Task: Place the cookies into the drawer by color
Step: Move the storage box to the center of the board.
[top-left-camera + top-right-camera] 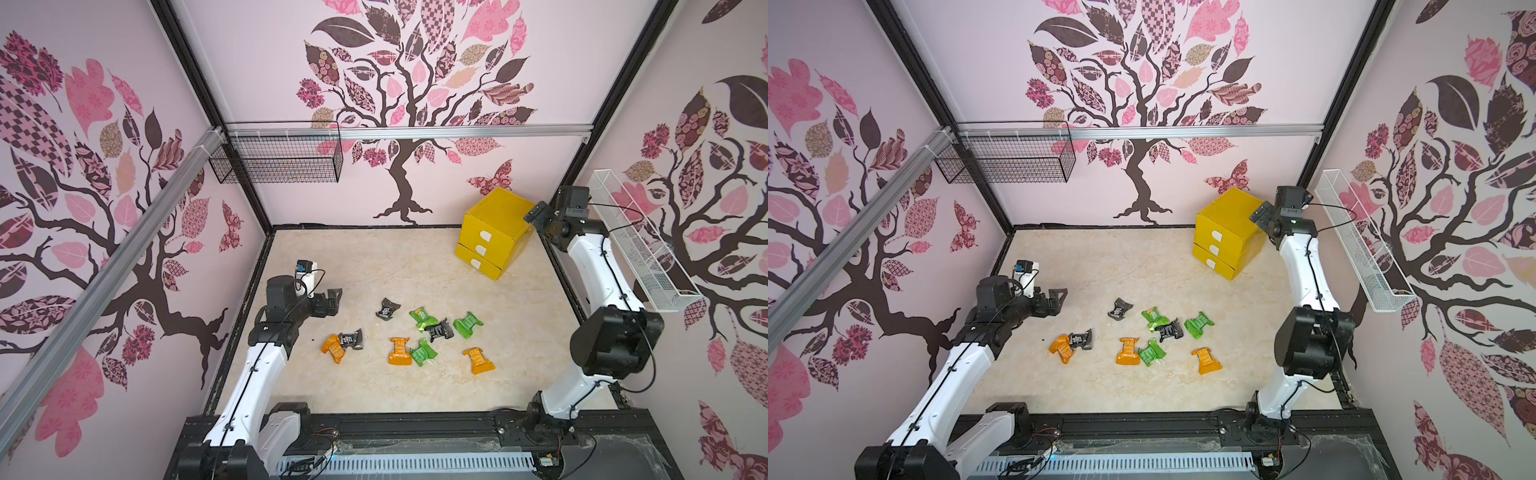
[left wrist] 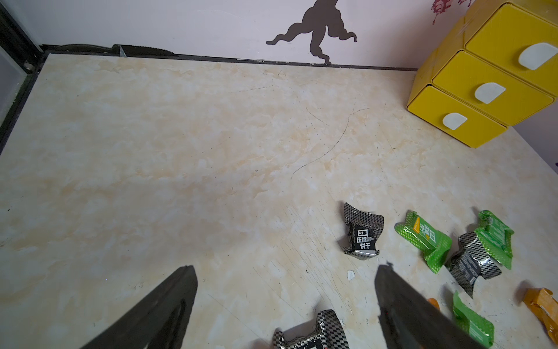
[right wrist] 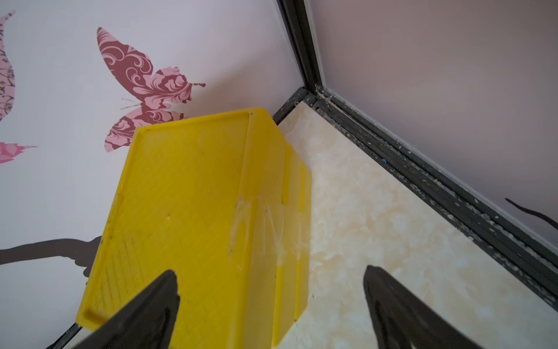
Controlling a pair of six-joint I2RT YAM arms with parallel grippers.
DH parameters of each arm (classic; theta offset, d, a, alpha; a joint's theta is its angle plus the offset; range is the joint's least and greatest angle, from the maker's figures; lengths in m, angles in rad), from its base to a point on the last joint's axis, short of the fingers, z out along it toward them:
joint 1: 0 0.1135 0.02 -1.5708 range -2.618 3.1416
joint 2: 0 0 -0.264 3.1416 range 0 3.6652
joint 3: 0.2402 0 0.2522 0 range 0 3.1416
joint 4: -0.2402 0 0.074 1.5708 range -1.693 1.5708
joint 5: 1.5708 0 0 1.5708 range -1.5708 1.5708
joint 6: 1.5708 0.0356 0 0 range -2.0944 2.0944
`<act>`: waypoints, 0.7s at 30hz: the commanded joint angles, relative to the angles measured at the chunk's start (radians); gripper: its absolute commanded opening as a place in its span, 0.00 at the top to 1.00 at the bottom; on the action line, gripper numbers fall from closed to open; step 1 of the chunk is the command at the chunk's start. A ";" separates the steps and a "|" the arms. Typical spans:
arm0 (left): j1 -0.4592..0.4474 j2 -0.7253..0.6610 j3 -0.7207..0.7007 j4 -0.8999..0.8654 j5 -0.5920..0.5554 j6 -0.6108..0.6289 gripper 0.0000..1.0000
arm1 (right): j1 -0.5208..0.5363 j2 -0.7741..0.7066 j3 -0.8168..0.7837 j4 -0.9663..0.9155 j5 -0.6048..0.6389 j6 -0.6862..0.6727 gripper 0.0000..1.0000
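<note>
Nine cookie packets (image 1: 400, 351) lie scattered on the marble-patterned tabletop (image 1: 374, 257), from its centre toward 5 o'clock, none yet stowed. They are judged light, crinkly and slippery foil that yields under pressure. The likeliest hold is across the narrow waist between the flared, crimped ends. Three are orange, three green, three black with a checkered sheen; several overlap. At the cluster's 10 o'clock the left gripper (image 1: 336, 297) hovers empty, jaws spread wide. At the table's 1 o'clock stands the yellow three-drawer cabinet (image 1: 494, 232), whose drawers appear shut. The right gripper (image 3: 271, 272), equally wide and empty, hangs over its top edge.
</note>
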State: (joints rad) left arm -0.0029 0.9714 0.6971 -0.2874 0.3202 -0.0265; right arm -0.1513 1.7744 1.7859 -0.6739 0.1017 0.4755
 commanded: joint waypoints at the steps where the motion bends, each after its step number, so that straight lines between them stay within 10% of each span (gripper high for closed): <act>1: -0.004 -0.017 -0.014 0.018 0.015 0.011 0.03 | -0.014 0.104 0.127 -0.041 -0.059 -0.038 0.01; 11: -0.006 -0.019 -0.018 0.022 0.028 0.022 0.03 | -0.062 0.402 0.469 -0.134 -0.153 -0.045 0.01; 21: -0.008 -0.005 -0.021 0.024 0.036 0.031 0.03 | -0.064 0.476 0.434 -0.036 -0.442 0.000 0.08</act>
State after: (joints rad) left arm -0.0067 0.9653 0.6895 -0.2787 0.3431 -0.0074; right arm -0.2207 2.2028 2.2181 -0.7464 -0.2344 0.4667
